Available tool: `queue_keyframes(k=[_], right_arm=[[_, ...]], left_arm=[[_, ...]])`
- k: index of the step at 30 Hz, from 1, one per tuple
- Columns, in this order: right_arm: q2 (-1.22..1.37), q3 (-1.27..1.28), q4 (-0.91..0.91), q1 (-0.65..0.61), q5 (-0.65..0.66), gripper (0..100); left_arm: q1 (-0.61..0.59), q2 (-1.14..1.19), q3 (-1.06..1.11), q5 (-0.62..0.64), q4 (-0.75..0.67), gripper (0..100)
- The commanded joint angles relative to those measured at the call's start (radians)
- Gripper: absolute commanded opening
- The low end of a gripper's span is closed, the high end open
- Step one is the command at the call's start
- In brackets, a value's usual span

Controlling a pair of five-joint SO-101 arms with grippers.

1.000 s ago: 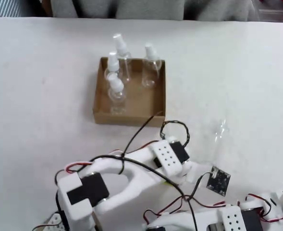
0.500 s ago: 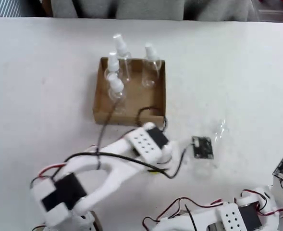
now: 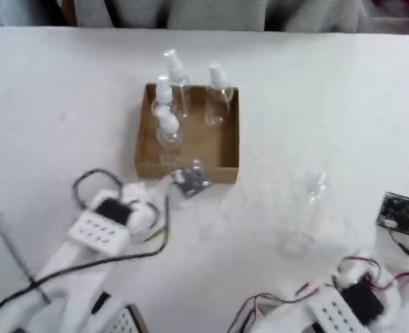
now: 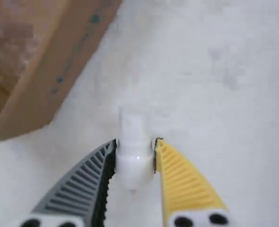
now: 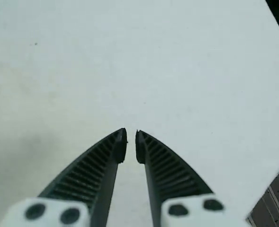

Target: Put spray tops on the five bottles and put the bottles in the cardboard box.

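Across the whole high view a white table (image 3: 343, 104) is seen. In the upper middle of that frame a cardboard box (image 3: 218, 149) is set on it, and 4 bottles (image 3: 168, 132) with white tops are stood inside it. At the lower left the left arm (image 3: 100, 229) is seen, close to the near wall of the box. At the lower right the right arm (image 3: 350, 305) is seen.

Right of the box and well apart from it, a see-through bottle (image 3: 303, 211) is seen on the table. No white top is seen on it, and it cannot be told if it stands or lies.

In the left wrist view a white spray top (image 4: 132, 161) is pinched by the left gripper (image 4: 135, 142), with 1 finger on each side, near a corner of the box. The fingers of the right gripper (image 5: 130, 135) are almost pressed together, and nothing is held between them.

The spray top is judged to be small, light, hard and smooth, so it could slip or twist. A hold on its round body is thought best. The see-through bottle is judged to be thin, light and easy to tip. It should be held around its middle while the top is put on.
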Motion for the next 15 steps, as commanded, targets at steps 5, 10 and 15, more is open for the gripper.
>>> queue_keyframes(k=[5, 10, 15], right_arm=[[0.001, -0.143, 0.191, -0.143, 0.006, 1.7], [0.042, -0.247, 0.288, -0.177, 0.005, 1.7], [0.3, -0.377, 0.305, -0.213, 0.005, 1.7]], left_arm=[[-0.292, -0.278, 0.173, 0.006, -0.032, 2], [-0.361, -0.323, 0.199, 0.008, -0.031, 2], [-0.363, -0.321, 0.201, 0.005, -0.025, 2]])
